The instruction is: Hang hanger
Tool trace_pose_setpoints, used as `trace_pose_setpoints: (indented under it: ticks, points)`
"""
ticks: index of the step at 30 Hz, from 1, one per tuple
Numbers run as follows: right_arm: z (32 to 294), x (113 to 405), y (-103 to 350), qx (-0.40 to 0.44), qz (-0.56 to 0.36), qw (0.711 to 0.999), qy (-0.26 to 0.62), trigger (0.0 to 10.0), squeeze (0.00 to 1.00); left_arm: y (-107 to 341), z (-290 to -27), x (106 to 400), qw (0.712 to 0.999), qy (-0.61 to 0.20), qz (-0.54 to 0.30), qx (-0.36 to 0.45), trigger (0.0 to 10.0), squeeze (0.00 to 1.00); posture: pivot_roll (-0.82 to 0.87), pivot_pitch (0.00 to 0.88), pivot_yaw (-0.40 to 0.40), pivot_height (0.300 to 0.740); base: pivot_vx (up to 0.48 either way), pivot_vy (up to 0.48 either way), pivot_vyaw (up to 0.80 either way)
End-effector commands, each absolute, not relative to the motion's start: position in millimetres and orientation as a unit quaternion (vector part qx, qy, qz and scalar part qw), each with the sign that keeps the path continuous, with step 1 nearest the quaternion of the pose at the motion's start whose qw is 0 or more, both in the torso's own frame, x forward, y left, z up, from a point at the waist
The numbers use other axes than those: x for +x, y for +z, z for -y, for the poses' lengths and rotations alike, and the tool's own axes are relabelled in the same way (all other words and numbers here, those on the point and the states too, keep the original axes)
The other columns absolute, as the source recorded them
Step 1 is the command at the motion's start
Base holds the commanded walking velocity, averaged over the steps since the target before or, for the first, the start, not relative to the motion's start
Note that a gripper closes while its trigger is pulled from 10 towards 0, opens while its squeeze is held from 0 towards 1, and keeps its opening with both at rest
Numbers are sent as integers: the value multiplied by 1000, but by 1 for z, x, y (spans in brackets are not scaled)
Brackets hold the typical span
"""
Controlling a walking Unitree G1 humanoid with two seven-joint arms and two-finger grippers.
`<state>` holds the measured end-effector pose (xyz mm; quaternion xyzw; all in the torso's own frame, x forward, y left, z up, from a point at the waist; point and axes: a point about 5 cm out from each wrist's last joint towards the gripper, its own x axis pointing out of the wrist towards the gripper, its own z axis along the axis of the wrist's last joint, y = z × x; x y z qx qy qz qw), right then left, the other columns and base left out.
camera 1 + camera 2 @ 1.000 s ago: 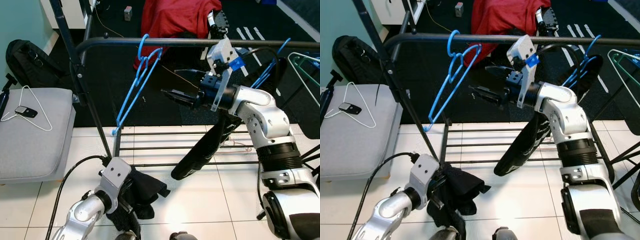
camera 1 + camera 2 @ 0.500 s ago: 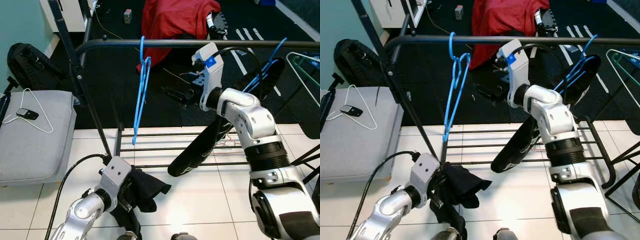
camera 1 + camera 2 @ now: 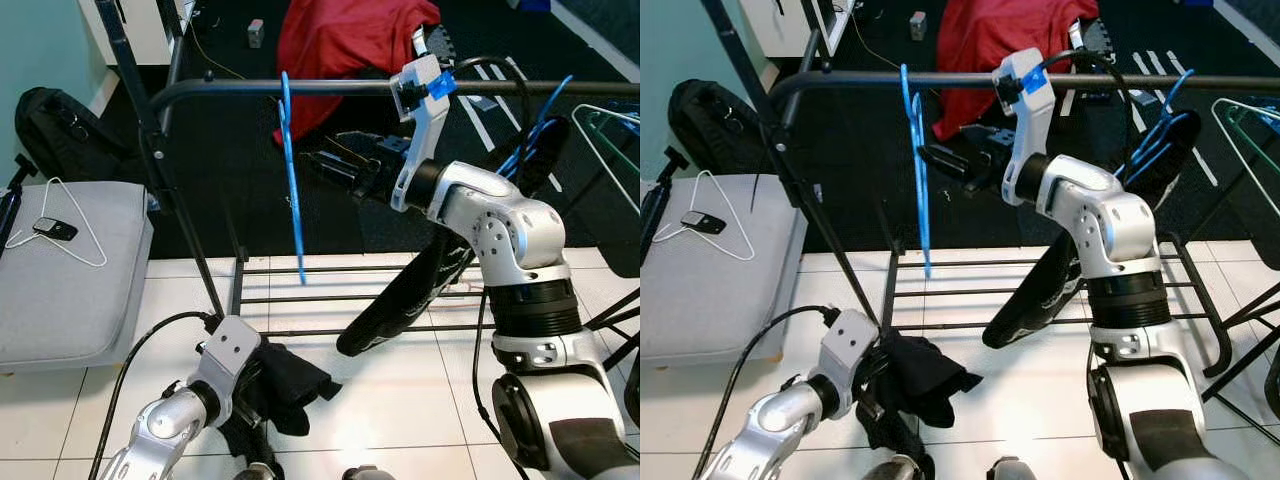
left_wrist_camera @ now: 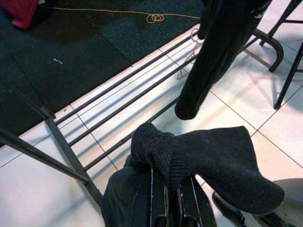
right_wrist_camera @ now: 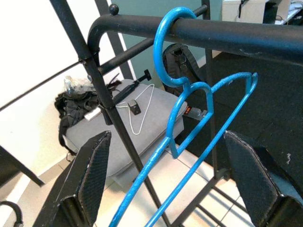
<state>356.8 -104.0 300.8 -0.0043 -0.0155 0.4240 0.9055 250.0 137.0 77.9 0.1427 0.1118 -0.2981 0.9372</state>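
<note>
Blue hanger [image 3: 291, 180] suspended by its hook from the black rail [image 3: 330, 87] of the garment rack, seen edge-on from the head camera, its lower end pointing down toward the rack's lower bars [image 3: 330, 295]. Right gripper [image 3: 325, 166] raised just beside the hanger and level with its upper part, fingers [image 5: 90, 179] spread wide and released, the hanger lying between them without contact in the right wrist view. Left gripper [image 4: 173, 208] held low above the white tiled floor [image 3: 400, 400], its fingers clenched on a dark garment [image 3: 915, 375]. Further blue hangers [image 3: 535, 130] on the rail to the right; a white wire hanger [image 3: 55, 215] lying on the grey cushion [image 3: 70, 290] at left; red cloth [image 3: 350, 35] beyond the rail
</note>
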Motion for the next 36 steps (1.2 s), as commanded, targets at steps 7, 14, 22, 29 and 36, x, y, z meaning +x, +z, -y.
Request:
trace_pose_setpoints:
  ticks: [7, 14, 22, 29, 36]
  points:
    - [104, 372, 278, -61, -35, 918, 391, 10000, 0, 77, -142, 249, 935, -299, -112, 155, 10000, 0, -95, 199, -17, 740, 0, 0, 0]
    - [106, 384, 275, -71, -44, 927, 366, 10000, 0, 78, -141, 247, 935, -300, -111, 154, 10000, 0, -93, 213, -25, 740, 0, 0, 0]
    - [105, 388, 279, -67, -40, 931, 357, 10000, 0, 78, -140, 244, 934, -301, -112, 153, 10000, 0, -89, 227, -34, 740, 0, 0, 0]
    - [103, 389, 292, -62, -24, 928, 368, 10000, 0, 76, -139, 238, 934, -303, -117, 151, 10000, 0, -92, 237, -37, 740, 0, 0, 0]
    - [102, 380, 300, -54, -10, 917, 394, 10000, 0, 74, -137, 235, 931, -309, -120, 152, 10000, 0, -97, 233, -33, 740, 0, 0, 0]
